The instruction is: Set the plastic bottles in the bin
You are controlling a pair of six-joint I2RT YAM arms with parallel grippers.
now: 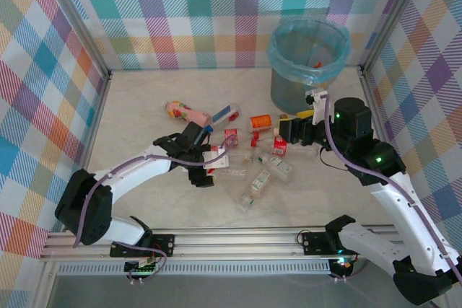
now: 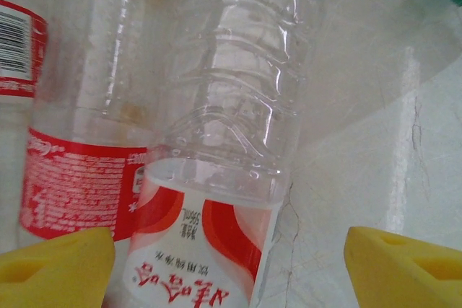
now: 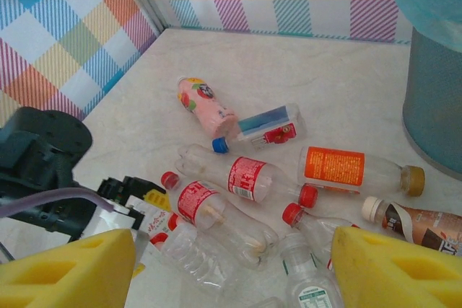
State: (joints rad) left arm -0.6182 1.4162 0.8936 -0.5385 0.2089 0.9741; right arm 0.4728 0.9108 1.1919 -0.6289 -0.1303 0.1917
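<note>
Down at the left pincer [image 2: 229,244]: spread wide and gripping nothing, yellow pads [image 2: 58,268] on either side of a clear bottle [image 2: 216,178] with a red-and-white label, lying on the surface [image 2: 361,178]. Bare surface visible between that bottle and the right-hand pad. Just beside it on the left, a second bottle [image 2: 76,178] with a red label.

Over at the right pincer [image 3: 232,247]: likewise released, pads well apart, nothing between them, hovering above the scattered bottles. Beneath and ahead of it, two red-capped bottles [image 3: 245,177] lying side by side, an orange-label bottle [image 3: 336,167] to their right, and a brown drink bottle [image 3: 422,227] with a white cap nearer the bin. Farther out, a pink bottle [image 3: 206,102] end to end with a blue-label bottle [image 3: 268,120].

From above, more small bottles strewn between the two arms in the middle of the surface. Beyond the right pincer, toward the far right corner, the bin [image 1: 289,95]: round, grey, upright, lined with a light-blue bag, close to the right pincer and well apart from the left one. Something orange inside the bag, too small to identify. All around, plaid walls [image 1: 180,5].
</note>
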